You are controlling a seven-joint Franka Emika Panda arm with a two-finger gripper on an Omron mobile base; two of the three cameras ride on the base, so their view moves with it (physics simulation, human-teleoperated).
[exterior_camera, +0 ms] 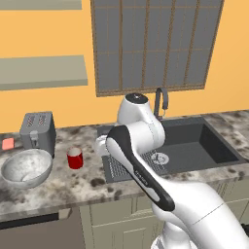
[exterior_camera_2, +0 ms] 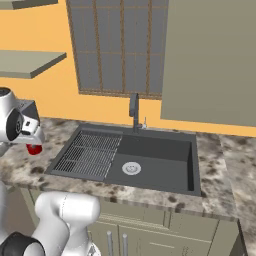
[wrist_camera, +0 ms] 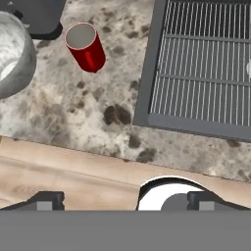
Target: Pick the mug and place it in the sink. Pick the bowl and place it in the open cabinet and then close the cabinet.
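**Marbled table, mug and bowl both at rest, fingers wide apart**

Speckled stone table (exterior_camera: pixel 97 187) runs across the left base view w/ pale cupboards below. Dark grey sink (exterior_camera: pixel 204 146) sits recessed in it at 3 o'clock of that view; ribbed drainer (wrist_camera: pixel 203 68) on its left part, round drain (exterior_camera_2: pixel 131 168) in the basin floor, dark faucet (exterior_camera_2: pixel 134 111) at the back edge, approx. 12 o'clock of the basin. Slatted window (exterior_camera: pixel 155 44) fills the wall above the faucet. Grey-green cabinet (exterior_camera_2: pixel 212 60) hangs at upper right of the right base view; can't tell from here how its door stands. Two shelves (exterior_camera: pixel 41 70) on the orange wall at 10 o'clock of the left base view.

White arm (exterior_camera: pixel 141 160) rises in front of the sink's left end.

Bowl (exterior_camera: pixel 26 168), grey-white marbled, stands on the table at 9 o'clock of the left base view, just in front of the grey toaster (exterior_camera: pixel 38 131). Small pink item (exterior_camera: pixel 8 143) left of the toaster, too small to identify.

Mug (wrist_camera: pixel 87 46), red w/ pale inside, stands upright on the table between bowl and drainer, apart from both; in the hand view it's at 11 o'clock.

Fingers (wrist_camera: pixel 127 201) spread fully apart, nothing between them, above the table's front edge, well short of the mug.
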